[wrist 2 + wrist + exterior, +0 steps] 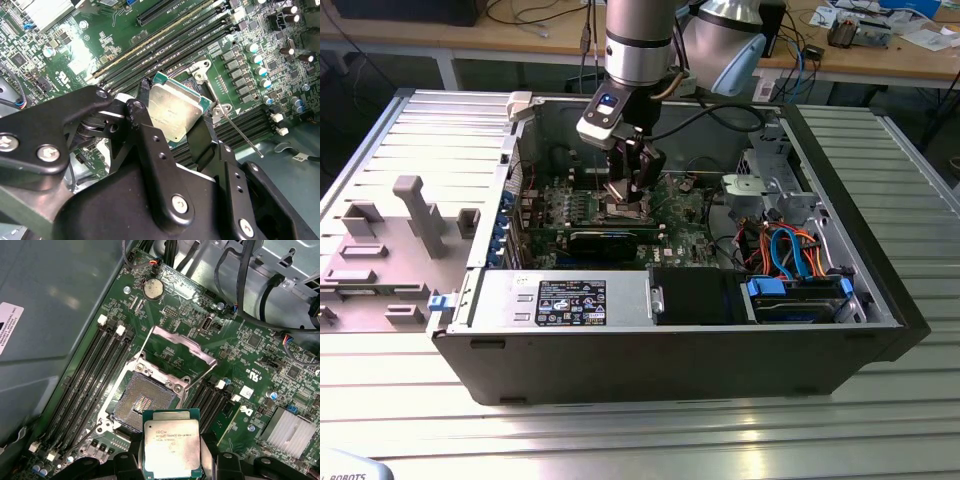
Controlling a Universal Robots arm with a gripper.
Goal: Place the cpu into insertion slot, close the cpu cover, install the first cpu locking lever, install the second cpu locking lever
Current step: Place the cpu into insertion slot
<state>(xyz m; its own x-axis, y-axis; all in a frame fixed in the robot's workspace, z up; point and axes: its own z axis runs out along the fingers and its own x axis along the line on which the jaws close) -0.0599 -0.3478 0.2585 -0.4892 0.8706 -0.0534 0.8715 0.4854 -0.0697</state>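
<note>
The gripper (630,185) hung straight down from the arm into the open computer case (840,345). Its fingers (145,125) were clamped on opposite edges of the cpu (172,450), metal top up, held above the motherboard (240,340) near the empty insertion slot (142,400). The cpu cover (182,342) stood raised.

- My exterior view looks from above and some way off, down into the open computer case (670,365) on the ribbed metal table (620,430); I see the whole case and the arm (640,40) over it
- My first wrist view looks steeply down, close to the motherboard (240,355), with the insertion slot (142,400) near its middle
- My second wrist view sits just behind the gripper (172,125) and looks past it at a slant, very near the board
- Both wrist views share the cpu (172,447) and the memory slots (95,370)
</note>
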